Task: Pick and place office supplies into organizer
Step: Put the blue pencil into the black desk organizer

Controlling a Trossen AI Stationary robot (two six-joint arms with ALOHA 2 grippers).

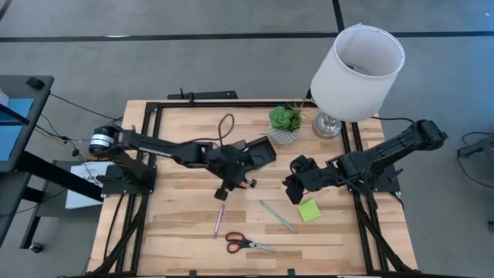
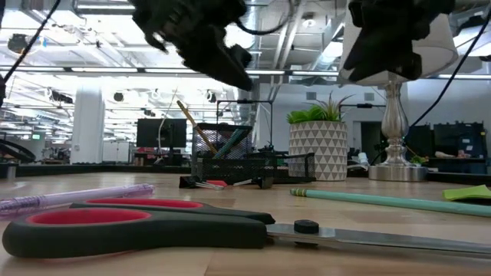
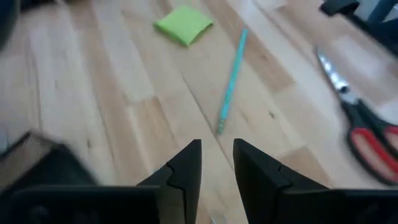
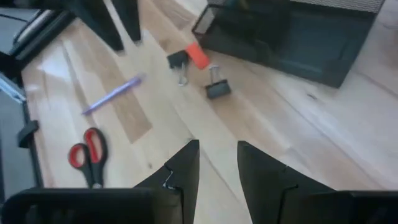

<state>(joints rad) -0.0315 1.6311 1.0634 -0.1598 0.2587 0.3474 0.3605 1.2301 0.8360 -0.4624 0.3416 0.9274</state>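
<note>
Two dark end effectors hover above the wooden table (image 1: 177,232), neither holding anything: the left end effector (image 3: 217,163) and the right end effector (image 4: 217,163) each show a narrow gap between their fingers. The black mesh organizer (image 1: 258,151) sits far of centre, just beside the left end effector. Red-handled scissors (image 1: 247,244), a purple pen (image 1: 218,220), a teal pen (image 1: 277,216) and a lime-green sticky-note pad (image 1: 309,210) lie nearer on the table, outside the organizer.
</note>
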